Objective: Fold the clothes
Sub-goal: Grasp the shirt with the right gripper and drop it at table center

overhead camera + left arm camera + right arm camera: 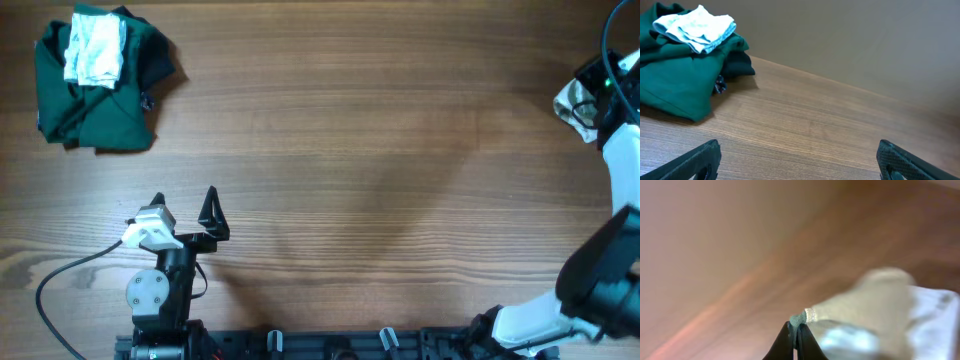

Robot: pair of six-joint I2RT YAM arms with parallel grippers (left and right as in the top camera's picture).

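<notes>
**Surface** (350,150): brown wood grain. It carries every item listed below except the lifted clothes.

**Green garment** (100,100): large, dark green, lying in a rumpled heap at the far left corner of the surface. All positions below are given from it.

**Right arm** (600,280): stands at the end of the surface opposite the green garment. It rises along the right edge of the overhead view.

**Left arm** (160,290): its base sits at the near edge, on the same side as the green garment and well apart from it.

**White cloth** (95,50): whitish and folded. It lies on top of the green garment, touching it, toward the heap's far side.

**Clothes** (572,100): a small cream piece at the far right edge, well apart from the green garment with the whole bare width of the surface between them. The right arm partly covers it in the overhead view. The right wrist view is blurred but shows a tan part (875,300) beside a white part (935,315), with green-edged trim (800,317) at the nearest corner. The piece is lifted.

**Left claw** (184,198): fingers spread wide with nothing between them. It points toward the green garment, well short of it, over bare wood.

**Right claw** (795,330): fingers pressed together, pinching the clothes at the trim, on the side of the piece nearest the camera.
</notes>
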